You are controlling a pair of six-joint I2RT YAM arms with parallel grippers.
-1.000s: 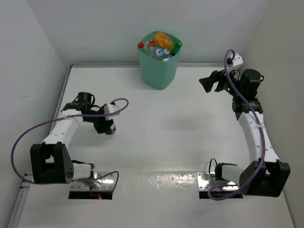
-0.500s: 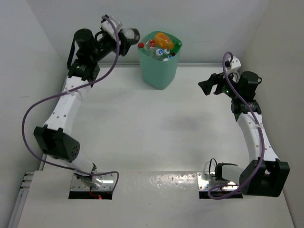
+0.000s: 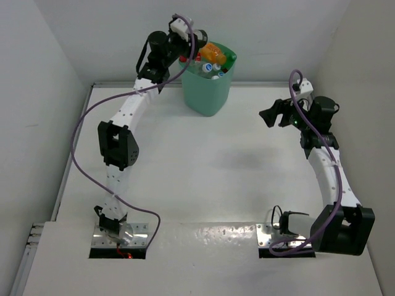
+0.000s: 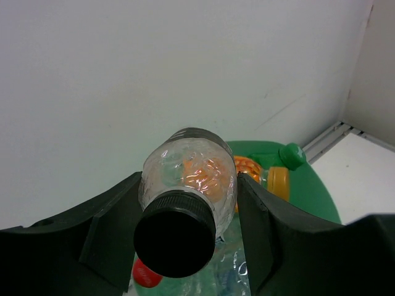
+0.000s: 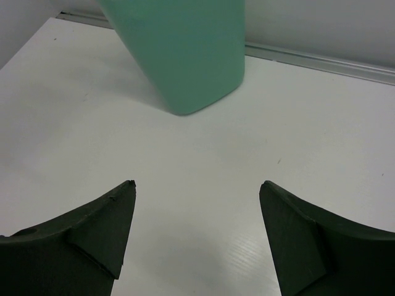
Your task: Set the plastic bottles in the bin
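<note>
I see my left fingers point(image 4: 114, 228) clamped on a clear black-capped bottle point(image 4: 188, 179) above the far bin point(image 3: 207, 92), other bottles point(image 3: 213, 58) inside it, my right fingers point(image 5: 92, 228) wide apart, empty, over the tabletop point(image 5: 203, 172) right of the bin

No legible text or labels anywhere

Bright, even light throughout. The flat white counter point(image 3: 185, 185) carries one faint shadow; its near edge glares.
</note>
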